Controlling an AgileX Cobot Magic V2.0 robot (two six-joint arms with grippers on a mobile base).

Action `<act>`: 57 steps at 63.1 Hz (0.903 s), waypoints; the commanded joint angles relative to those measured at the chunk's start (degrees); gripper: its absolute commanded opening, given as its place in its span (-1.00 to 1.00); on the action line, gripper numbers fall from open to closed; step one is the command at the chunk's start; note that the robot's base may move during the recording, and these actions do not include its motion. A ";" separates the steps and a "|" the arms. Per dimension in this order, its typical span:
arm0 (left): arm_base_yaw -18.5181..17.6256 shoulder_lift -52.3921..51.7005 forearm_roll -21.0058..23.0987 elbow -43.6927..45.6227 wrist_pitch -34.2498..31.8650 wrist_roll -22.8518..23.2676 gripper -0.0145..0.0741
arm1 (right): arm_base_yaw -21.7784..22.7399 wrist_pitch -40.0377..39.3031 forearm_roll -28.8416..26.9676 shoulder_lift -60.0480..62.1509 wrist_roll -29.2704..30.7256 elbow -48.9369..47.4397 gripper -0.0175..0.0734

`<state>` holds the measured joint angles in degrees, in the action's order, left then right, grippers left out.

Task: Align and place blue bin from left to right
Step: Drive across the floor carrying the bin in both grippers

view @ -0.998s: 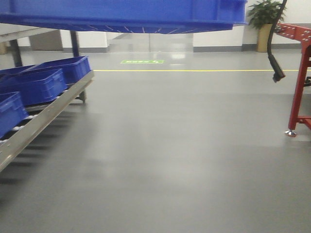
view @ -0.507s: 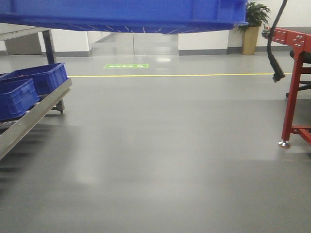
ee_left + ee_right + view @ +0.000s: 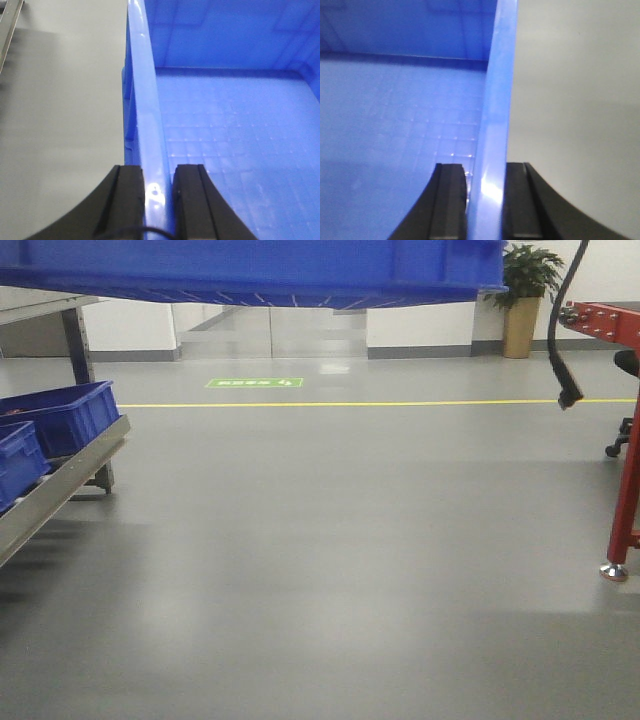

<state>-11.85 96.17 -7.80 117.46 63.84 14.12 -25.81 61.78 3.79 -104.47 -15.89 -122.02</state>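
Up top in the front view, only the bin's (image 3: 250, 270) underside and lower wall show. It spans the upper edge, off the floor (image 3: 330, 570) with open air beneath

Same view gives the surroundings:
- rack (image 3: 60, 485) at lower left carrying smaller crates (image 3: 65, 415)
- red frame (image 3: 628, 480) at right, black cable (image 3: 562, 350) hanging beside it
- plant (image 3: 525, 270) at the far wall
- yellow line (image 3: 380, 403) and green mark (image 3: 254, 383) on the floor

The wrist views supply what the front view cannot: the bin's inside with its gridded bottom, and the grips themselves

Left wrist view: the camera sights from above along one side wall, with floor to the left of the rim and bin interior to the right. The left gripper (image 3: 159, 172) straddles the rim, one black finger outside and one inside. Both are pressed against the wall, pinching it, and plastic fills the narrow gap

Right wrist view: mirror arrangement, interior at left and floor at right. The right gripper (image 3: 486, 167) sits astride the opposite wall, fingers clamped onto it from either side. The rim between them is bright with glare

Arm links are out of frame in every view, so pose is read only from the cameras. Each wrist sits above its rim with fingers reaching down over it, and the bin hangs between the two grips above the floor
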 commanded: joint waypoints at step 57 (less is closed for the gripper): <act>0.10 -1.54 -0.51 1.23 -4.92 -0.31 -0.69 | 0.04 -5.63 1.40 1.84 1.41 -0.78 -0.77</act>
<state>-11.85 96.17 -7.80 117.46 63.84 14.12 -25.81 61.66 3.79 -104.47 -15.89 -122.02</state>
